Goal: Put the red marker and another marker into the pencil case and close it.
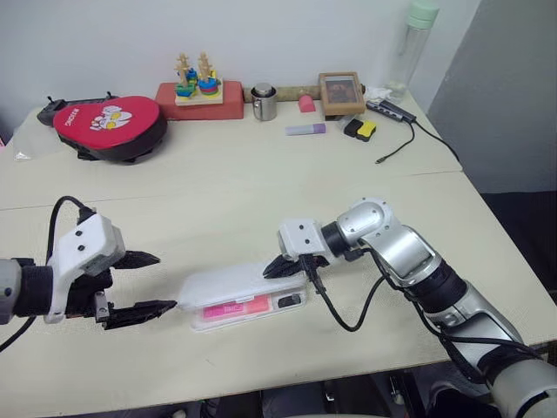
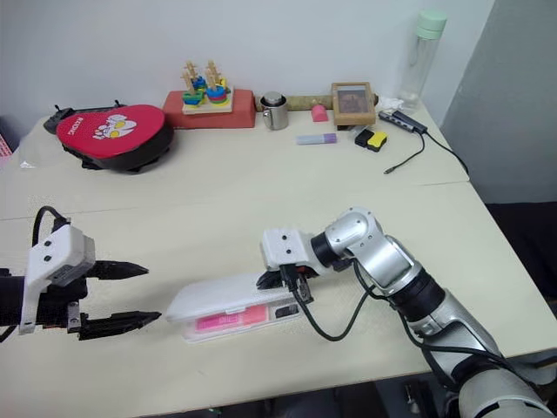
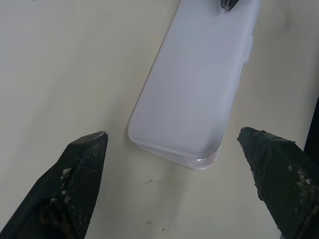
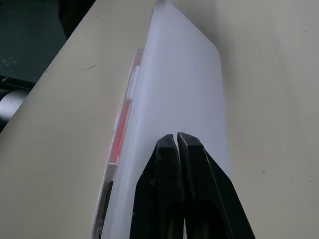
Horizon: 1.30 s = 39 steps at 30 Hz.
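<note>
the pencil case (image 1: 244, 294) lies on the worktop (image 1: 261, 200), lid lowered but slightly ajar, pink highlighter (image 1: 235, 307) showing inside. right tool (image 1: 283, 266), pinched shut, presses the lid; left tool (image 1: 139, 283) waits wide beside. closing remains.

Pencil case (image 1: 239, 292): milky translucent plastic, smooth, slight sheen. Table (image 1: 261, 183) under it: matt cream, smooth. Behind case, far side of table: cup (image 1: 264, 102) w/ shiny metal finish; red pouch (image 1: 109, 124) looks like matt fabric.
</note>
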Each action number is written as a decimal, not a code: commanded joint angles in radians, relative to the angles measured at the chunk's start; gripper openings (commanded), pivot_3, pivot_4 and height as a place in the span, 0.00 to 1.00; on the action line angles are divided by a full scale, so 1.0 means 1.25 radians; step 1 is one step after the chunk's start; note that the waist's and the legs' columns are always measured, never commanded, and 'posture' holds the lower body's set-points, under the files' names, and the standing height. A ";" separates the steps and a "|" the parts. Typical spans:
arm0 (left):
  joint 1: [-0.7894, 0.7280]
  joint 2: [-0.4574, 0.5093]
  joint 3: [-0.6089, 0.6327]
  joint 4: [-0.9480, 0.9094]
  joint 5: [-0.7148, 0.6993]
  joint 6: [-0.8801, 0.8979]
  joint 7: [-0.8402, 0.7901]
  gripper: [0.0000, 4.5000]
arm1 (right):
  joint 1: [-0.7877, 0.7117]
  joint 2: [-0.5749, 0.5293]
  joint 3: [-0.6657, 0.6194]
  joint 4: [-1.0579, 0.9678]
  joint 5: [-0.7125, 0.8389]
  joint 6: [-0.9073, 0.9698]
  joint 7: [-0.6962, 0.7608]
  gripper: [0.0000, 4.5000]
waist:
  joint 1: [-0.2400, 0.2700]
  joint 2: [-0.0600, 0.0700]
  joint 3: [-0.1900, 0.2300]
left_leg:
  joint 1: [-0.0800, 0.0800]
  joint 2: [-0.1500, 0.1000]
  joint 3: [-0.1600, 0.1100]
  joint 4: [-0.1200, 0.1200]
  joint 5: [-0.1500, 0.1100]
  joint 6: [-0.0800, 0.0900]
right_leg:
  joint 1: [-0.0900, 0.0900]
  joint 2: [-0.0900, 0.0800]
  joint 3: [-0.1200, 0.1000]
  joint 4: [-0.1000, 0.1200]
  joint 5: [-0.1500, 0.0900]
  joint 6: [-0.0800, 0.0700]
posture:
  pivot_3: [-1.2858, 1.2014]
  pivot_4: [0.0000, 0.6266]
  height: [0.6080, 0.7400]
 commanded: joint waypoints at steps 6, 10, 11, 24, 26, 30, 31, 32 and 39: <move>-0.043 0.037 -0.040 0.019 0.031 -0.037 -0.024 1.00 | 0.026 0.019 0.046 0.026 -0.028 0.037 -0.043 0.02 | 0.000 0.000 0.000 | 0.000 0.000 0.000 0.000 0.000 0.000 | 0.000 0.000 0.000 0.000 0.000 0.000 | 0.52 0.24 1.00; -0.083 0.042 -0.065 0.028 0.025 -0.033 -0.022 1.00 | 0.028 0.021 0.069 0.084 -0.064 0.026 -0.065 0.02 | -0.001 0.000 0.000 | 0.000 0.000 0.000 0.000 0.000 0.000 | 0.000 0.000 0.000 0.000 0.000 0.000 | 0.52 0.24 1.00; -0.089 0.042 -0.070 0.029 0.025 -0.031 -0.022 1.00 | 0.029 0.019 0.069 0.092 -0.068 0.019 -0.066 0.02 | -0.001 0.000 0.000 | 0.001 0.000 0.000 0.000 0.000 0.000 | 0.000 0.000 0.000 0.000 0.000 0.000 | 0.52 0.24 1.00; -0.094 0.010 -0.068 0.008 0.005 0.000 -0.009 1.00 | 0.038 -0.002 0.020 0.065 -0.013 0.028 -0.033 0.02 | 0.001 0.000 0.000 | 0.002 0.000 0.000 0.000 0.000 0.000 | 0.002 0.000 0.000 0.000 0.000 0.000 | 0.52 0.24 1.00; -0.085 0.002 -0.060 0.003 0.002 0.007 -0.007 1.00 | 0.033 -0.008 -0.003 0.050 0.013 0.037 -0.020 0.02 | 0.001 0.000 0.000 | 0.002 0.000 0.000 0.000 0.000 0.000 | 0.002 0.000 0.000 0.000 0.000 0.000 | 0.52 0.24 1.00; -0.083 -0.023 -0.037 -0.003 -0.010 0.029 0.019 1.00 | 0.032 -0.012 -0.078 0.011 0.095 0.102 -0.024 0.02 | 0.000 0.000 0.000 | 0.001 0.000 0.000 0.000 0.000 0.000 | 0.001 0.000 0.000 0.000 0.000 0.000 | 0.52 0.24 1.00; -0.085 -0.030 -0.031 -0.006 -0.014 0.035 0.025 1.00 | 0.032 -0.014 -0.092 0.002 0.108 0.120 -0.028 0.02 | 0.000 0.000 0.000 | 0.001 0.000 0.000 0.000 0.000 0.000 | 0.001 0.000 0.000 0.000 0.000 0.000 | 0.52 0.24 1.00; -0.087 -0.041 -0.026 -0.009 -0.018 0.041 0.036 1.00 | 0.034 -0.018 -0.109 -0.005 0.117 0.128 -0.035 0.02 | 0.000 0.000 0.000 | 0.001 0.000 0.000 0.000 0.000 0.000 | 0.001 0.000 0.000 0.000 0.000 0.000 | 0.52 0.24 1.00; -0.158 -0.217 -0.065 -0.019 0.041 0.009 0.289 1.00 | 0.092 -0.019 -0.258 -0.047 0.179 0.222 -0.170 0.02 | 0.004 -0.001 0.000 | 0.001 0.000 0.000 0.000 0.000 0.000 | 0.001 0.000 0.000 0.000 0.000 0.000 | 0.52 0.24 1.00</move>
